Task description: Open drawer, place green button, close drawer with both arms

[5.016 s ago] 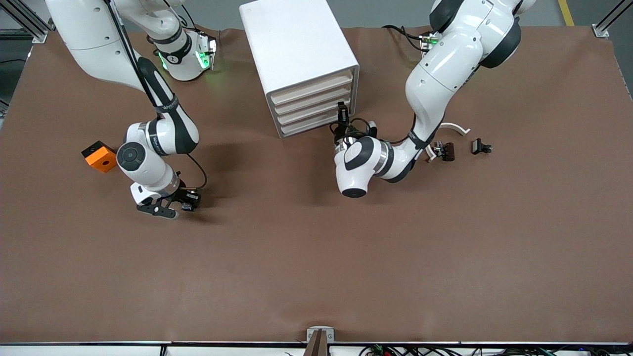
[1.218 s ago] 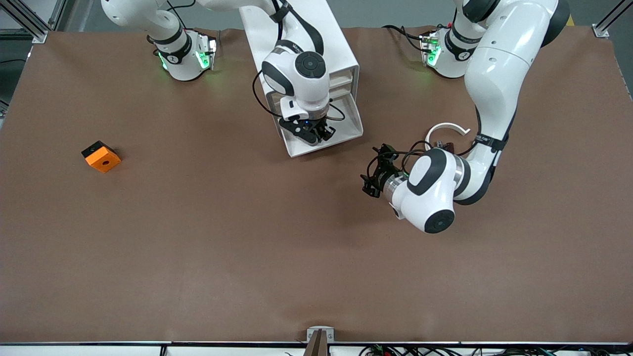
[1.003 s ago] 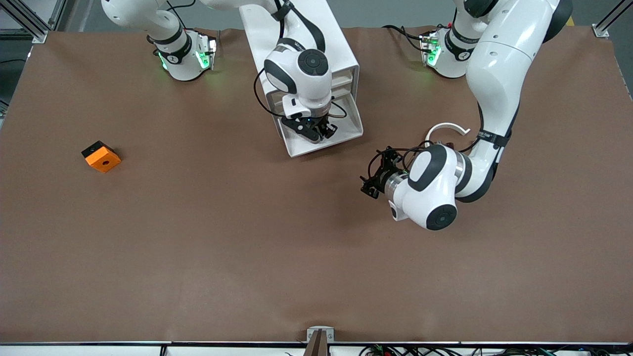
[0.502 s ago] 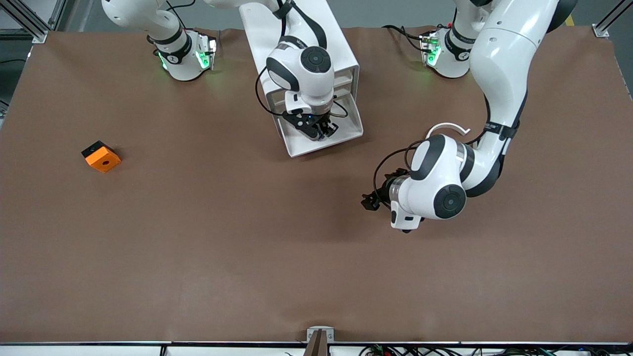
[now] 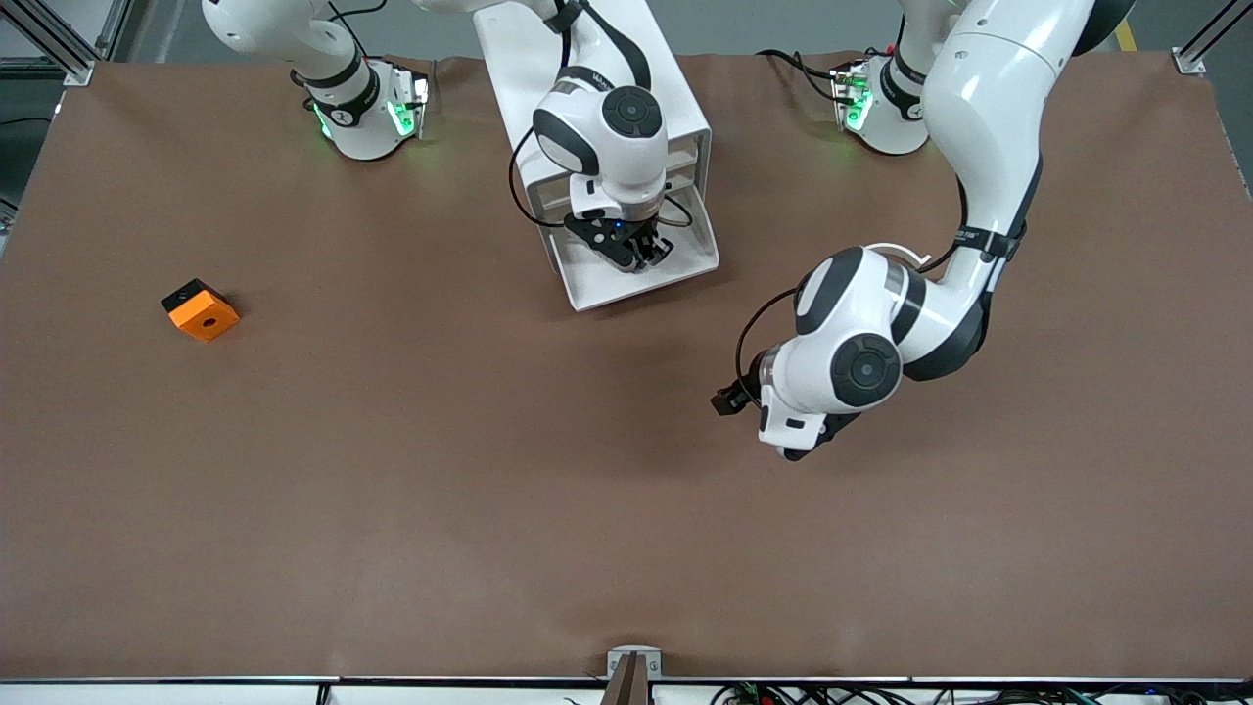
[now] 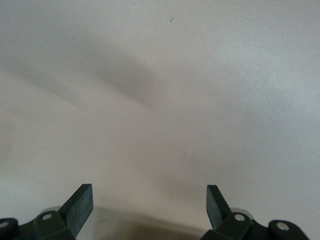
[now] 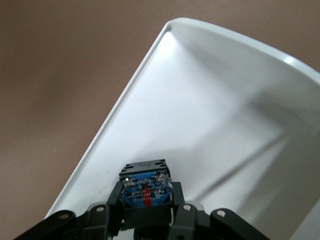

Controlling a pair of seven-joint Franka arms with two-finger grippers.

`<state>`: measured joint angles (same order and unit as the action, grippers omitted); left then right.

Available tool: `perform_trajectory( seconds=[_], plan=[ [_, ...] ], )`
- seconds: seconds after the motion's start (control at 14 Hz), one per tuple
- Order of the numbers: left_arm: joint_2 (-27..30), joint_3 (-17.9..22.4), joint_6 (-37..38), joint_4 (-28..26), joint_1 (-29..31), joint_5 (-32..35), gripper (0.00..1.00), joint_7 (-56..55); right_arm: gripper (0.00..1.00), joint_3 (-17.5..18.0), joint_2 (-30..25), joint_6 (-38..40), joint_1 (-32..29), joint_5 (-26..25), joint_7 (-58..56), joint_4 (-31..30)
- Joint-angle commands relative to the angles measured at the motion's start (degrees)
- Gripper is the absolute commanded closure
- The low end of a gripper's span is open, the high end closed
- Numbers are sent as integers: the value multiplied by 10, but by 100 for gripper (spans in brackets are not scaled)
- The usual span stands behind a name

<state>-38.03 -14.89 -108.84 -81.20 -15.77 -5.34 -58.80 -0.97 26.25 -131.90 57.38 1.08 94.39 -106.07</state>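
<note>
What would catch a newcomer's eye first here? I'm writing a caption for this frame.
First, the right gripper over the open drawer of the white cabinet, its jaws shut on the button. Next, the left gripper, jaws open, over bare table nearer the front camera. Last, the orange block, alone toward the right arm's end of the table.

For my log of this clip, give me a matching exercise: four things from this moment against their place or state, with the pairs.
Things:
1. right gripper
2. left gripper
3. orange block
4. drawer

States:
A. pulled open
B. open, holding nothing
C. on the mat at the right arm's end
D. shut on the button, over the drawer

Pairs: 1-D, 2-B, 3-C, 4-A
</note>
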Motion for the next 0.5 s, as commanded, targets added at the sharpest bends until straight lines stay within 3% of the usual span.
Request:
perform_trajectory(
  seconds=[0.0, 0.36, 0.43],
  plan=[
    [22, -7, -10, -18, 3, 22, 0, 49, 100, -5, 4, 4, 5, -5, 16, 4],
    [40, -14, -14, -36, -12, 65, 0, 77, 100, -7, 5, 4, 2, -5, 16, 4],
    [41, -18, -15, -39, -14, 71, 0, 77, 92, -7, 5, 5, 2, -5, 16, 4]
  ],
)
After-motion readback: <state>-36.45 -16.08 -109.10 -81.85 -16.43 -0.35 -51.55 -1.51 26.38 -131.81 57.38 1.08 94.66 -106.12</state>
